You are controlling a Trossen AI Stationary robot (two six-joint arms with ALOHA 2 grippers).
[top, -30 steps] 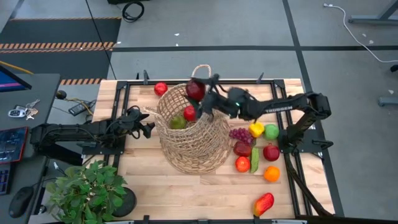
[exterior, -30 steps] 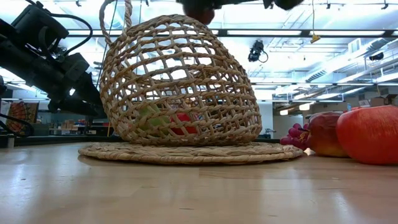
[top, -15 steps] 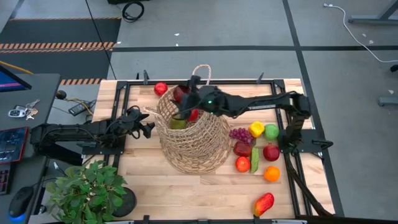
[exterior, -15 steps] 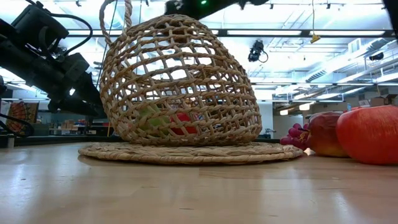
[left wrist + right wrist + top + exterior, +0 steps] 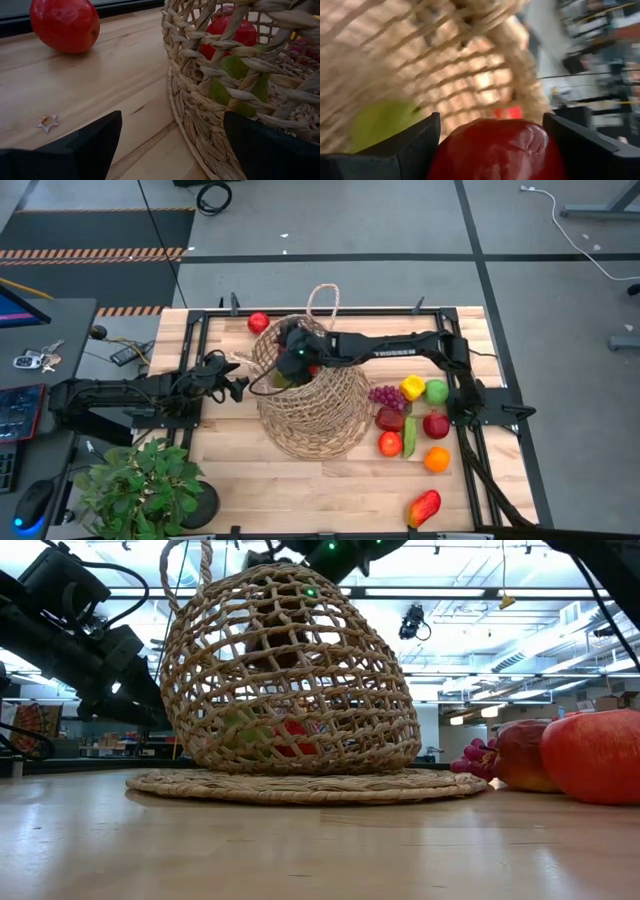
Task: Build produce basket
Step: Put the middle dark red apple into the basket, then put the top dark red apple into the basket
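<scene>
Right pincer (image 5: pixel 490 150), jaws wide around a smooth, rigid, likely slippery red apple (image 5: pixel 492 145), inside the light, flexible basket (image 5: pixel 310 405); left pincer (image 5: pixel 167 145) open, empty.

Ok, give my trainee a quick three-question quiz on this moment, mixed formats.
1. True or false: the right gripper is over the basket mouth with a red apple between its fingers.
2. Which piece lies nearest the table's front edge? A) orange B) mango C) grapes
3. Fill in: the left gripper waits open beside the basket, and in its wrist view a loose red ____ lies on the table outside the basket.

Key: 1 true; 2 B; 3 apple
</scene>
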